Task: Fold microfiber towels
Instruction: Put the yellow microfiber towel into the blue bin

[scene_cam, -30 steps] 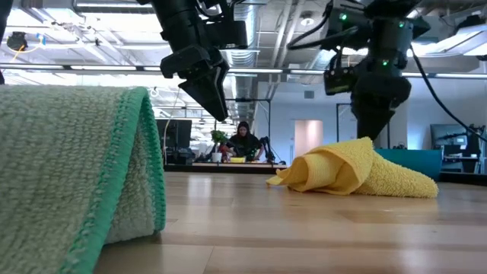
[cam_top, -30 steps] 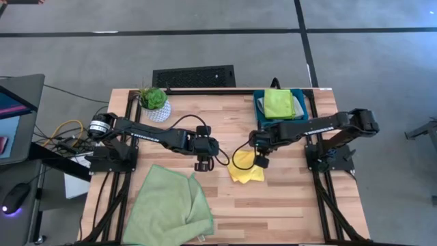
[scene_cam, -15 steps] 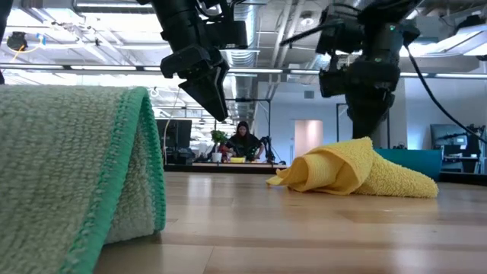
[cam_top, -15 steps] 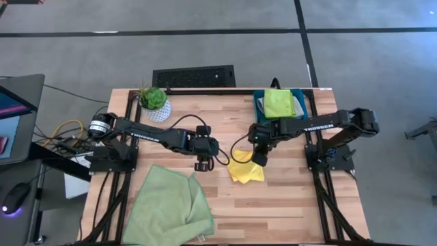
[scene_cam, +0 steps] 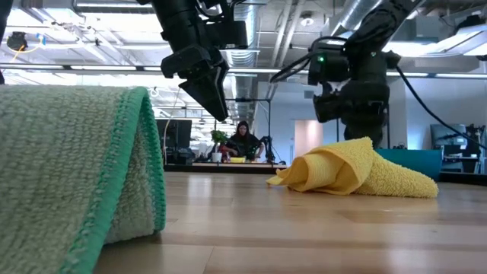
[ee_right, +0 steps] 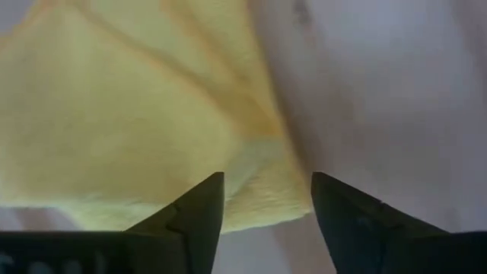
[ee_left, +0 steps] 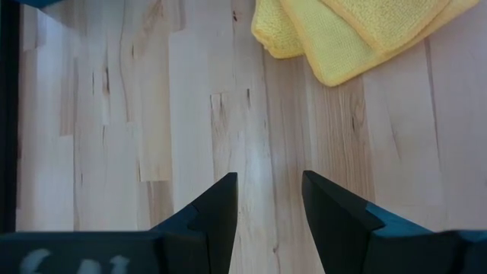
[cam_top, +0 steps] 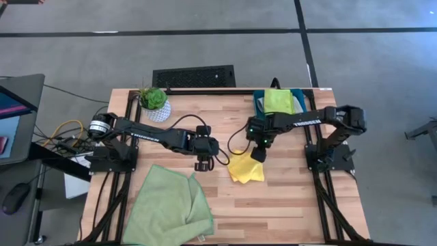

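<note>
A folded yellow towel (cam_top: pixel 246 169) (scene_cam: pixel 350 172) lies in the middle of the table. My right gripper (cam_top: pixel 257 154) (ee_right: pixel 262 205) is open and points down over the towel's far edge. To the towel's left, my left gripper (cam_top: pixel 200 164) (ee_left: pixel 270 205) (scene_cam: pixel 207 93) hangs open above bare wood, holding nothing. A larger pale green towel (cam_top: pixel 171 208) (scene_cam: pixel 76 175) lies rumpled at the near left. A lime green towel (cam_top: pixel 278 102) lies in the teal tray (cam_top: pixel 258 104) at the far right. My right gripper stands with one finger on each side of the yellow towel's folded far edge (ee_right: pixel 262 164), coming from above. The low view hides the fingertips behind the towel's hump, so I cannot tell whether they touch the cloth.
A potted plant (cam_top: pixel 153 100) stands at the far left of the table. Bare wood shows between the two towels and along the near right. In the low view a person sits at a desk far behind the table.
My right gripper has sunk a little and turned at the wrist; it has opened. The yellow towel lies where it was. My left gripper has kept still.
</note>
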